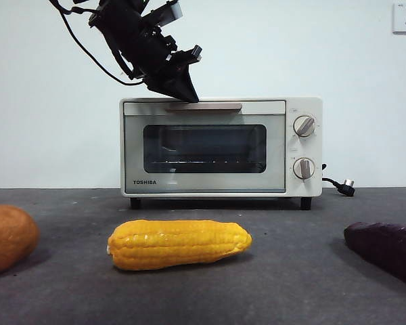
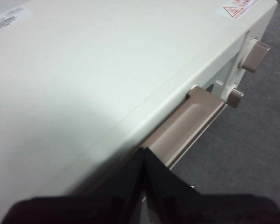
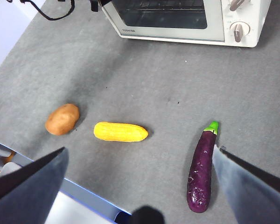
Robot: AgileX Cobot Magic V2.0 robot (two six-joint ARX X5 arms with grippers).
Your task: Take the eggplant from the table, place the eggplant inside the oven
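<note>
- Left gripper (image 1: 183,91), black and two-jawed, comes in from the upper left of the front view, its tip right at the top front edge of the small cream-white boxy TOSHIBA toaster oven (image 1: 220,145)
- From the left wrist camera the two jaws are pressed together into one point, nothing between them, and that point sits against the tan bar handle (image 2: 186,123) where it meets the oven's top
- Oven door looks closed: dark glass upright, wire rack visible behind it, two round knobs (image 1: 304,126) stacked at the right of the oven's face
- Black cord with plug (image 1: 340,185) trails out at the oven's right side, on the flat dark grey speckled table (image 1: 291,284)
- The dark purple elongated eggplant (image 3: 203,165) with a green stem lies flat on the table, lower right of the right wrist view; in the front view only its dark end pokes in at the right edge
- Right gripper (image 3: 140,186) hangs high above the table, jaws spread wide, holding nothing; the eggplant sits just beside one jaw in that view
- Yellow corn cob (image 1: 179,244) lies on its side in the centre foreground, in front of the oven
- Orange-brown rounded vegetable (image 1: 7,237) rests at the left edge, well apart from the eggplant
</note>
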